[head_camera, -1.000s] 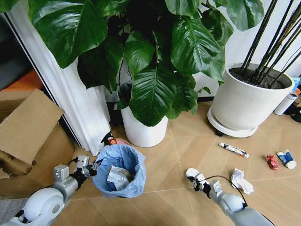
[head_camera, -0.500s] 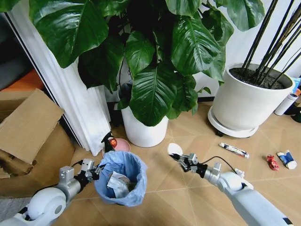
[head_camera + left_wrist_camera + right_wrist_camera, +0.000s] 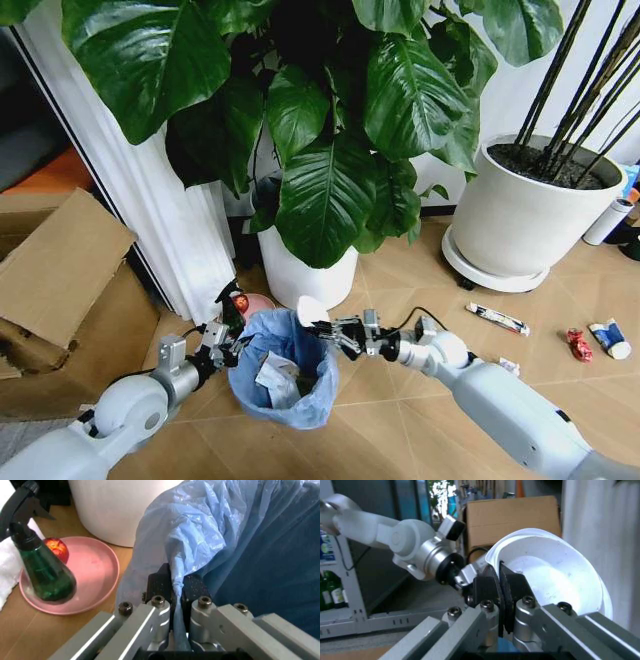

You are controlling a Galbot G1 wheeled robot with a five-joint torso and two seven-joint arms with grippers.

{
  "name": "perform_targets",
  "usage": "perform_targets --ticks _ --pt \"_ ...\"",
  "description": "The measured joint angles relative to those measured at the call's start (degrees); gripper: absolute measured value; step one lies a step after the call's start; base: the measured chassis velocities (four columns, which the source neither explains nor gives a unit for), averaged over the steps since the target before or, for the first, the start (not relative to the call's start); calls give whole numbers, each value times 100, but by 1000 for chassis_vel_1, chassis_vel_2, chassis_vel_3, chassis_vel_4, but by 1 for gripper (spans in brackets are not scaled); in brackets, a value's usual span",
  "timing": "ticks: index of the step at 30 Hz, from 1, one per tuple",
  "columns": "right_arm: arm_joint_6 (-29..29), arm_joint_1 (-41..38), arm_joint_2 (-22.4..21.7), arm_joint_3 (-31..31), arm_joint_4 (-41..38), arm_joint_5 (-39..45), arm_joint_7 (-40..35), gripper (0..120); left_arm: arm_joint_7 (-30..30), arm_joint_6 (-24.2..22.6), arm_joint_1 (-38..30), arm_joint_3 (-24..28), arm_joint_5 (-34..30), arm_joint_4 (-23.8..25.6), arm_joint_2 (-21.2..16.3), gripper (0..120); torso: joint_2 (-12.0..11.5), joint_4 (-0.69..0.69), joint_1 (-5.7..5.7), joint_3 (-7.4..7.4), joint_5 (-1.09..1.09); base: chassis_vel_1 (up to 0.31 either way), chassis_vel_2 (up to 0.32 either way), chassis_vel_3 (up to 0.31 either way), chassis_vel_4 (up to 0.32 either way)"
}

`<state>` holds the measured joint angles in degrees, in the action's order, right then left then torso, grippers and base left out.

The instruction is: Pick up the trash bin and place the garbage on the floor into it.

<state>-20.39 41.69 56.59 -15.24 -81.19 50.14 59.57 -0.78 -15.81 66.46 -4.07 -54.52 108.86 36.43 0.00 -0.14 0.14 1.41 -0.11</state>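
Observation:
The trash bin (image 3: 290, 385), small and lined with a light-blue bag (image 3: 240, 536), is held tilted by my left gripper (image 3: 226, 345), which is shut on its rim (image 3: 177, 589). Crumpled paper (image 3: 270, 376) lies inside it. My right gripper (image 3: 333, 333) is shut on a white disposable bowl, held just over the bin's far rim; the right wrist view shows the bowl (image 3: 555, 573) clamped between the pads (image 3: 485, 587). More garbage lies on the floor to the right: a tube wrapper (image 3: 497, 318), a red scrap (image 3: 578, 343), a blue-white scrap (image 3: 609, 339) and a small white piece (image 3: 508, 366).
A white pot (image 3: 303, 278) with a large leafy plant stands just behind the bin, and a bigger white pot (image 3: 525, 220) at the right. A green spray bottle (image 3: 42, 575) on a pink dish (image 3: 97, 573) sits beside the bin. Cardboard boxes (image 3: 60, 270) lie at the left.
My right gripper has lifted the white bowl off the floor and carried it left to above the bin. The left arm has shifted the bin to the right and tilted it.

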Motion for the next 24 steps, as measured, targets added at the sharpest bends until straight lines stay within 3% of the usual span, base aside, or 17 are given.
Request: perform_targets --ticks 4,12,18,24 --pt "1 -68 10 -156 1 2 -36 0 1 2 -41 38 -2 -2 41 0 0 0 0 0 -1 0 0 0 0" --pt "192 -554 -212 -535 23 -355 -173 31 -14 -2 -169 106 -22 -17 117 0 0 -1 0 0 -1 0 0 0 0" --pt "294 -896 -491 -863 -49 -414 -278 48 -19 -14 -183 104 -28 -15 108 0 0 -1 0 0 -1 0 0 0 0" --pt "425 -1099 -683 -901 -149 -869 -365 74 -27 -37 -174 67 -5 -14 106 0 0 -1 0 -1 0 0 0 0 0"
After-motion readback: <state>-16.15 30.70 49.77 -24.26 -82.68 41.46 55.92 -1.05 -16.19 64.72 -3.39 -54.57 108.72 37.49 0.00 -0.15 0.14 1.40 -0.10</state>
